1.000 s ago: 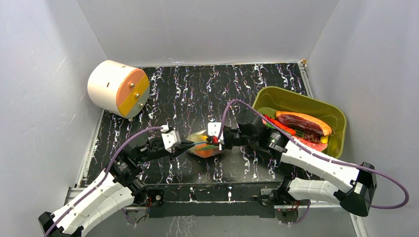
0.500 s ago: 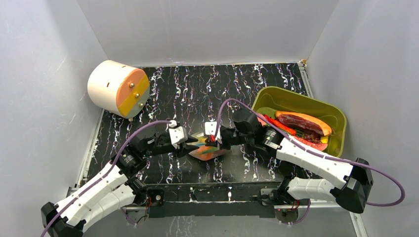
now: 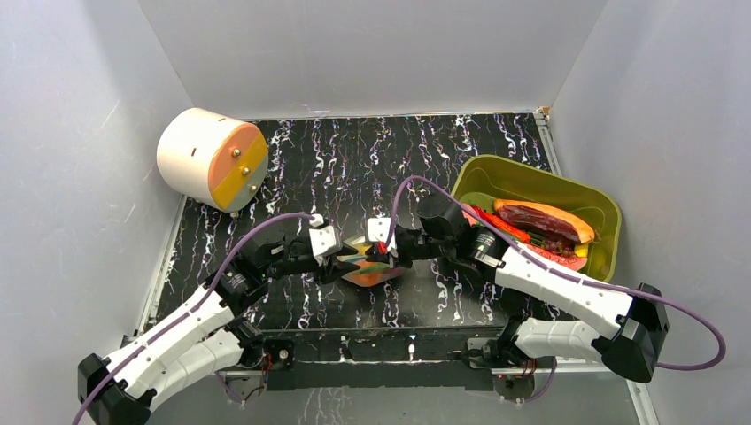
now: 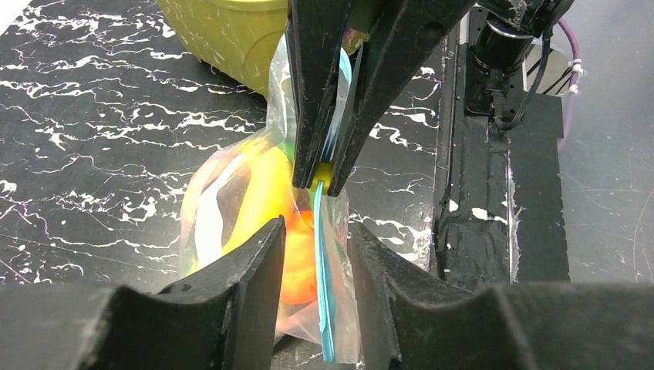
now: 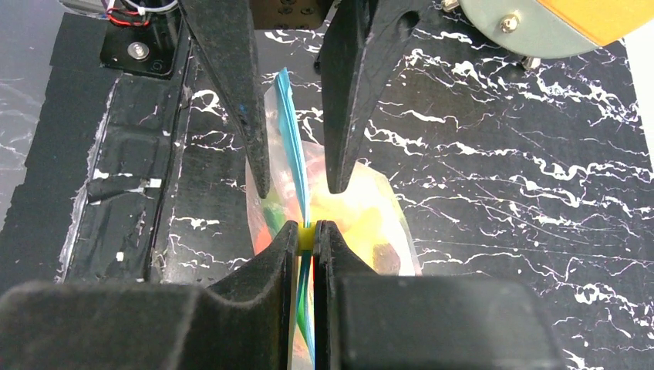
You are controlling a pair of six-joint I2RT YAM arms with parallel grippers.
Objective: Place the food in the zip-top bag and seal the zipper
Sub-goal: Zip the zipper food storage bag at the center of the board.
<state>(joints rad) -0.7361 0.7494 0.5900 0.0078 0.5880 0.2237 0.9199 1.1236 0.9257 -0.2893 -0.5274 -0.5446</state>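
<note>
Zipper [image 5: 291, 139] clamped in right jaws; left jaws partly apart, straddling strip of zip-top bag [image 3: 367, 267].

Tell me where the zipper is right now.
In the left wrist view the zipper stands on edge, pinched by the right gripper, between the fingers of the open left gripper.
</note>
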